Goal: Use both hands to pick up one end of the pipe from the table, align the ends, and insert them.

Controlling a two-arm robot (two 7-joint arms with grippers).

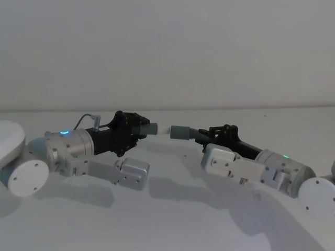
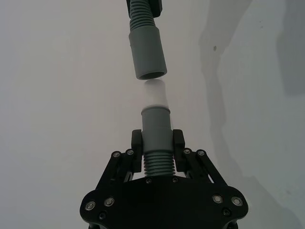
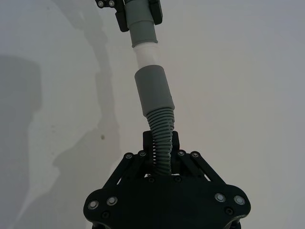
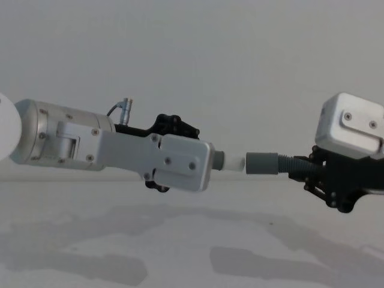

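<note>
Both pipe pieces hang in the air above the white table (image 1: 172, 230), end to end. My left gripper (image 1: 140, 128) (image 2: 157, 138) is shut on one piece where its grey cuff (image 2: 156, 126) meets the ribs. That piece's narrow pale tip (image 2: 155, 93) (image 4: 236, 162) points right. My right gripper (image 1: 208, 135) (image 3: 161, 141) is shut on the ribbed body (image 3: 162, 138) of the other piece. Its wider cuff (image 1: 180, 132) (image 3: 153, 90) (image 4: 263, 163) faces the pale tip, nearly in line. The tip sits right at the cuff's mouth, and the left wrist view shows a thin gap between them.
A pale grey wall (image 1: 167, 52) stands behind the table. Both forearms lie low over the table, the left one (image 1: 78, 144) with a blue ring and the right one (image 1: 272, 167) to the right. Their shadows fall on the surface beneath.
</note>
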